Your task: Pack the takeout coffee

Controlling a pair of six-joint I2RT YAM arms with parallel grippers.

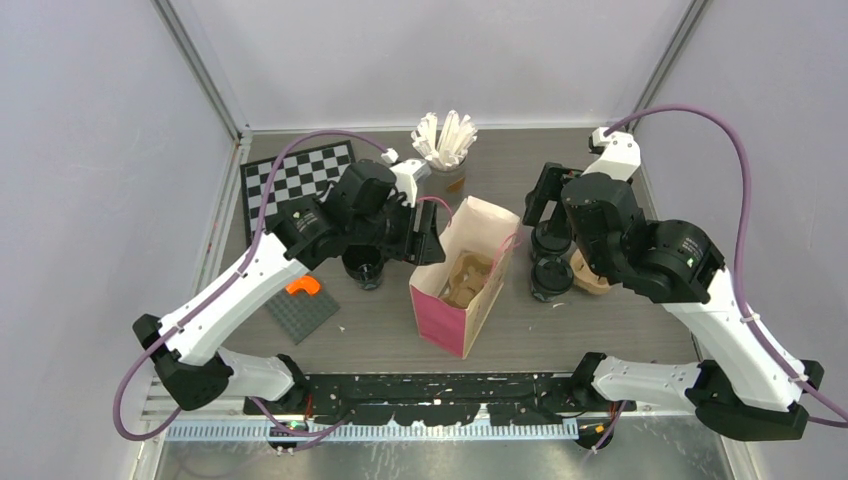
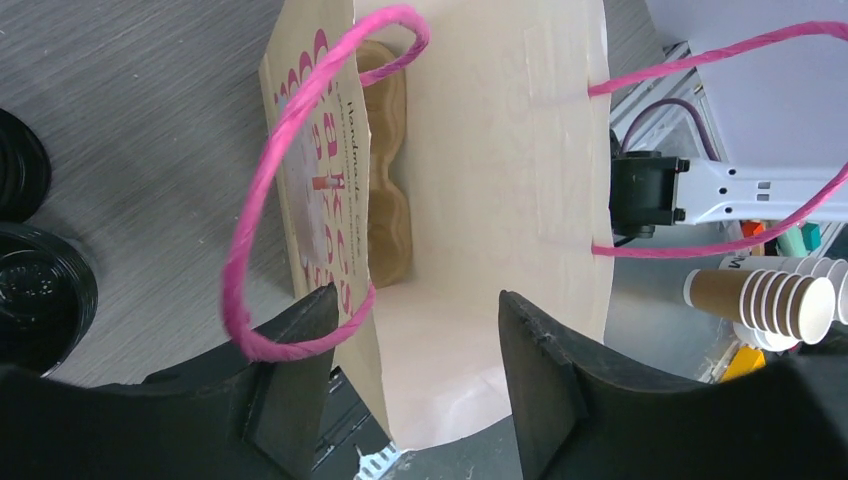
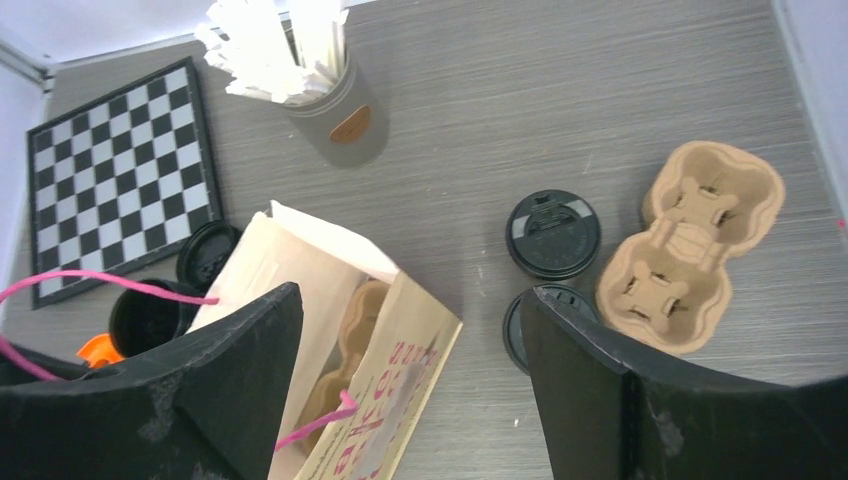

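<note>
Checkerboard (image 1: 300, 175) is laid flat at the far-left corner of the counter (image 1: 400, 340), and a grey studded plate (image 1: 305, 312) sits nearer the left edge. Neither is judged to matter for the packing.

Just right of them, two stacks of plastic lids are stood upright beside the pink paper bag (image 1: 455, 305). They are black, round and ridged, and are placed close enough, it is judged, to be lifted in.

The left tool (image 2: 415, 330) is held at the bag's left rim with its fingers spread. The printed wall runs down between them and the twisted pink cord handle (image 2: 255, 200) loops in front of one finger, but nothing is pinched. This position is judged to serve keeping the thin, creased paper mouth open.

A brown moulded-pulp carrier (image 2: 385, 200), matt and lobed, is already lodged inside against the printed wall. A grey cup of white wrapped sticks (image 1: 447, 150) is kept at the far edge.

Right of the bag, two lidded coffee cups (image 3: 552, 232) are grouped just beside a second pulp carrier (image 3: 690, 245) lying flat. The right tool (image 3: 410, 310) is hung above them, spread wide and empty, and is judged ready to be lowered onto one cup.
</note>
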